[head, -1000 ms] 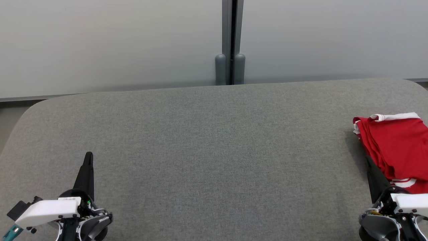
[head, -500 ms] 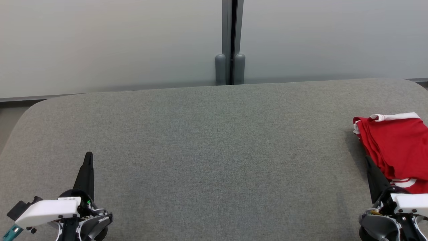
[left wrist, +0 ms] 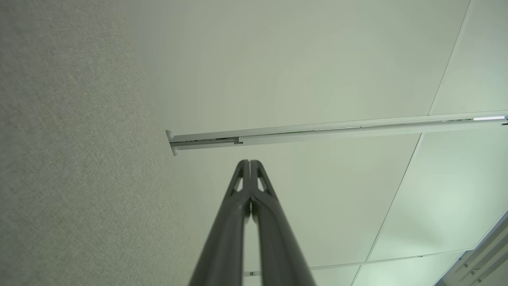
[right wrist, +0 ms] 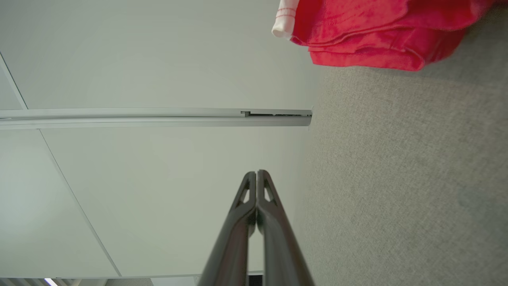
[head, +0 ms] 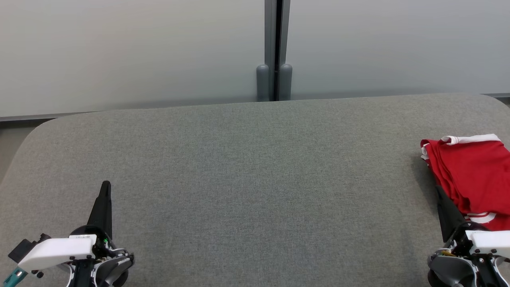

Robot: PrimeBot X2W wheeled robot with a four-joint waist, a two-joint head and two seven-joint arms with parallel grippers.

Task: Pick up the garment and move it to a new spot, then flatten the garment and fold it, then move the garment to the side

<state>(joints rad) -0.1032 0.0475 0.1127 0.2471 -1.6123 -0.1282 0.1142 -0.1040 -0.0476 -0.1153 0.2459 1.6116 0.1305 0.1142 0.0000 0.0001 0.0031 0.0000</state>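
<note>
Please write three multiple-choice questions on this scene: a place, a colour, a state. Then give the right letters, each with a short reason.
1. Where on the grey padded surface does the garment lie? A robot's left edge; B middle; C robot's right edge.
2. What colour is the garment? A blue; B red with white trim; C black.
3. How are the left gripper and right gripper? A both shut, empty; B both open; C right shut on the garment.
Answers: C, it sits at the head view's right edge; B, red cloth, white bands; A, fingertips meet with nothing between.

Grey fabric surface (head: 255,179), pale wall panels (head: 119,52)
</note>
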